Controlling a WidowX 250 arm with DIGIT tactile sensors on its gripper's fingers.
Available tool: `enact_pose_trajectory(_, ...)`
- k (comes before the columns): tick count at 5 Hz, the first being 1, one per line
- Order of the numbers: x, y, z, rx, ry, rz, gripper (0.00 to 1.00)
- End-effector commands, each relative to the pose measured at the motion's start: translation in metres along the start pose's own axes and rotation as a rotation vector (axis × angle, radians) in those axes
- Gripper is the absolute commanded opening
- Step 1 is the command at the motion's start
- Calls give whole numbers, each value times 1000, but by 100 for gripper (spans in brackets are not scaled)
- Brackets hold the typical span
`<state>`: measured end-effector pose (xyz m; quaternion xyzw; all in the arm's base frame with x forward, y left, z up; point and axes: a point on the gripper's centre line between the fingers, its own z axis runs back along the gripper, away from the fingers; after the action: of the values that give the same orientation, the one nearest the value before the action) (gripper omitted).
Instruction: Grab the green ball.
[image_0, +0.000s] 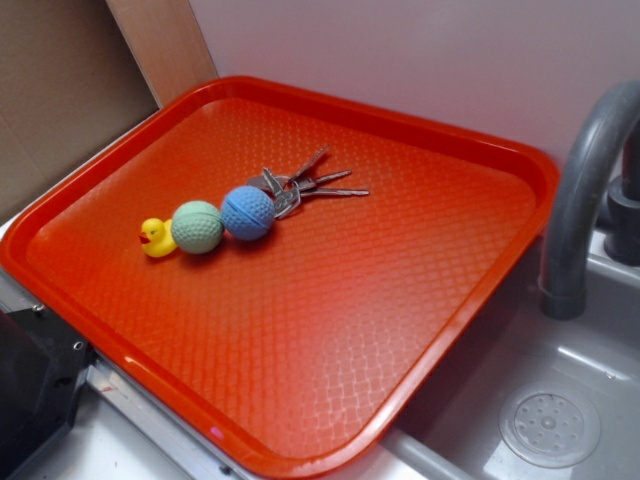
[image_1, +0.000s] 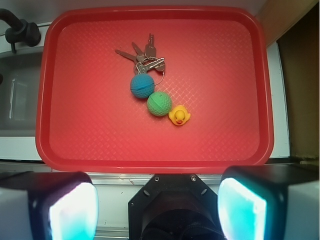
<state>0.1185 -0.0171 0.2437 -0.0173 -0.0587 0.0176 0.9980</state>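
The green ball (image_0: 197, 226) is lying on the red tray (image_0: 300, 400), in a short row of small things. On one side the yellow duck (image_0: 156, 237) is sitting just beside it, and on the other side the blue ball (image_0: 247, 212) is touching it or nearly touching it. Behind the blue ball a bunch of keys (image_0: 305, 188) is spreading out on a ring, with the key blades pointing away from the balls. In the wrist view the same row is running diagonally – keys (image_1: 144, 56) at the top, then the blue ball (image_1: 142, 86), the green ball (image_1: 159, 104) and the duck (image_1: 179, 115) lowest, from above the middle of the tray (image_1: 65, 145) to a little below it.

The gripper (image_1: 159, 210) is showing only in the wrist view, at the bottom edge. Its two fingers (image_1: 242, 210) are standing wide apart, one in each lower corner, and nothing is sitting between them – it is holding nothing. It is hanging over the near rim of the tray, well apart from the green ball.

In the exterior view the tray is resting beside a grey sink (image_0: 560, 400) with a grey faucet (image_0: 580, 190) rising at the right, and a pale wall (image_0: 420, 60) is standing behind
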Motion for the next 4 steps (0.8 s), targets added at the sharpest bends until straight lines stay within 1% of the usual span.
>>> enact_pose_trajectory(1,0,0,0,0,0,0,100)
enact_pose_trajectory(2,21,-30,-40,-18,-31,-251,100)
enact_pose_trajectory(3,33,-24,-70,-10,-42,-455,100)
enact_pose_trajectory(4,40,-13,-112,-7,-1,-476,100)
